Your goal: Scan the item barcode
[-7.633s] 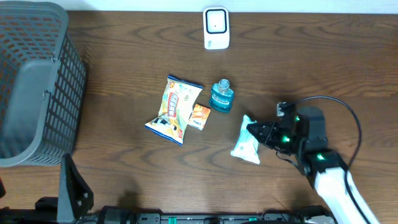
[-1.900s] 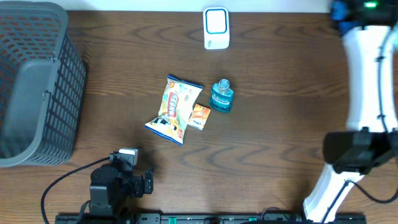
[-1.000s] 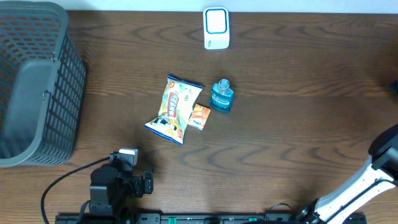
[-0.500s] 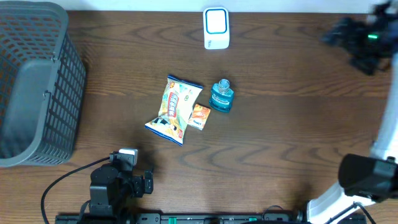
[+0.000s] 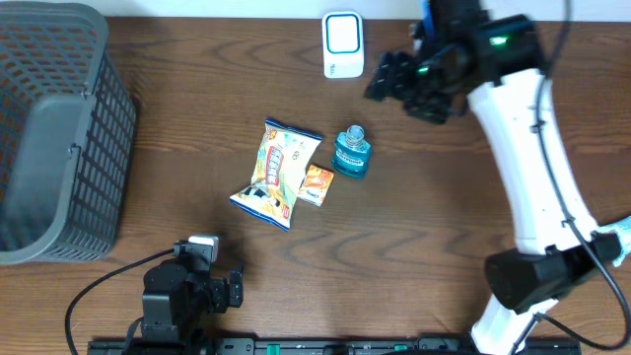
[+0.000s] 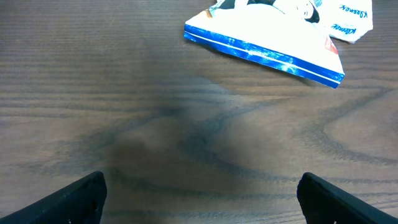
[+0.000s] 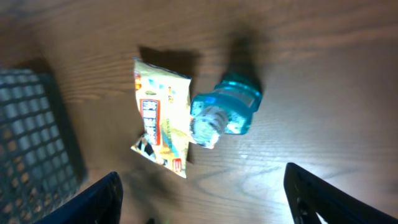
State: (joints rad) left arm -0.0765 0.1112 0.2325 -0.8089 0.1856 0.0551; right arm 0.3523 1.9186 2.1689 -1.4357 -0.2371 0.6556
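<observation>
A yellow snack bag (image 5: 277,173) lies mid-table with a small orange packet (image 5: 316,184) against its right side and a blue bottle (image 5: 350,153) just right of that. The white barcode scanner (image 5: 343,44) stands at the far edge. My right gripper (image 5: 399,91) hovers open between scanner and bottle, holding nothing. Its wrist view looks down on the bottle (image 7: 227,112) and snack bag (image 7: 161,121) beyond the gripper (image 7: 202,174). My left gripper (image 5: 235,284) rests open at the near edge. In its view the gripper (image 6: 202,180) faces the bag's blue end (image 6: 267,53).
A grey mesh basket (image 5: 54,128) fills the left end of the table and shows at the left edge as basket (image 7: 31,137) in the right wrist view. A corner of the small packet (image 6: 351,12) shows beside the bag.
My right arm has swung in from the far right edge to above the spot between scanner and bottle. The left arm has come down, and a white packet has gone from mid-table; the other items have not moved.
</observation>
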